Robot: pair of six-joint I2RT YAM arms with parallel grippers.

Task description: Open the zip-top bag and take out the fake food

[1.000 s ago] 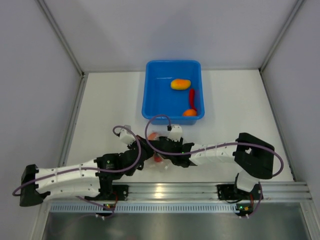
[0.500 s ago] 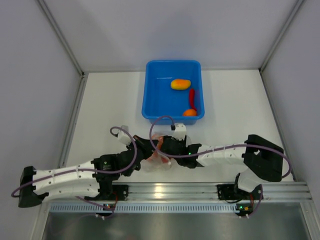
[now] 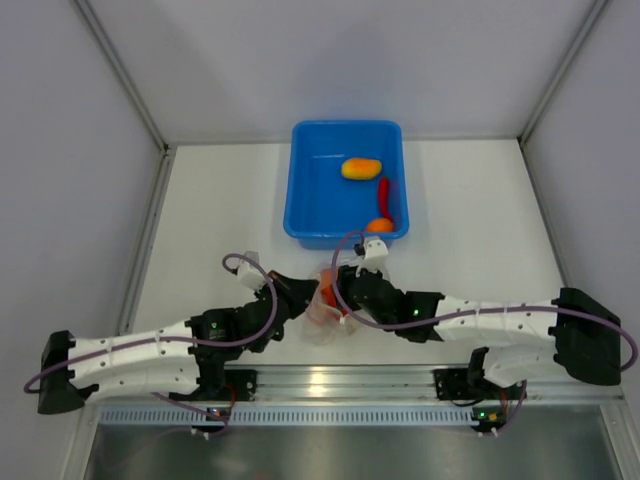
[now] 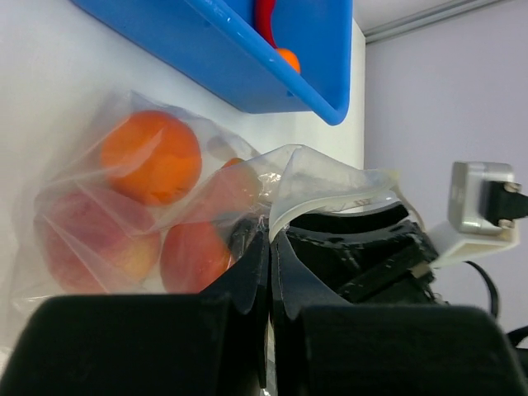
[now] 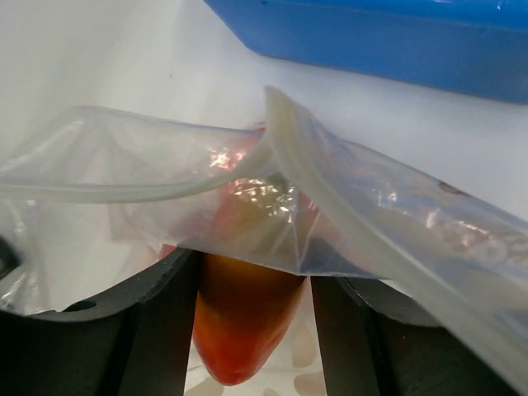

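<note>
at the near left of the white table [image 3: 215, 200] the left arm [image 3: 130, 355] is stretched low toward the middle, and the left gripper [image 4: 270, 247] is seen pinched on the edge of the zip-top bag [image 3: 318, 326]; its jaws are pressed flat together with a fold of clear film caught between them. the bag is held up at the near middle, between the two grippers, just near of the blue tub [image 3: 312, 190]. fake food [image 4: 165, 214] is seen through the film from the left wrist: a round orange piece [image 4: 151, 157] on the far side, a pink-red piece [image 4: 82, 239] at the near left and a red piece [image 4: 194, 256] beside the jaws. the bag's mouth is held open, its thick rim [image 5: 280, 157] curled upward. the right gripper [image 5: 252, 276] is pushed into that mouth from the right, its jaws set partway apart with an orange-red piece [image 5: 243, 330] lying between the dark fingers [image 5: 157, 330]; whether that piece is pressed by both fingers cannot be told. in the tub, at the far middle, a yellow-orange piece [image 3: 361, 168], a slim red piece [image 3: 384, 192] and a small orange piece [image 3: 379, 225] are found along its right side. the right arm [image 3: 510, 325] is laid low along the near right of the table
</note>
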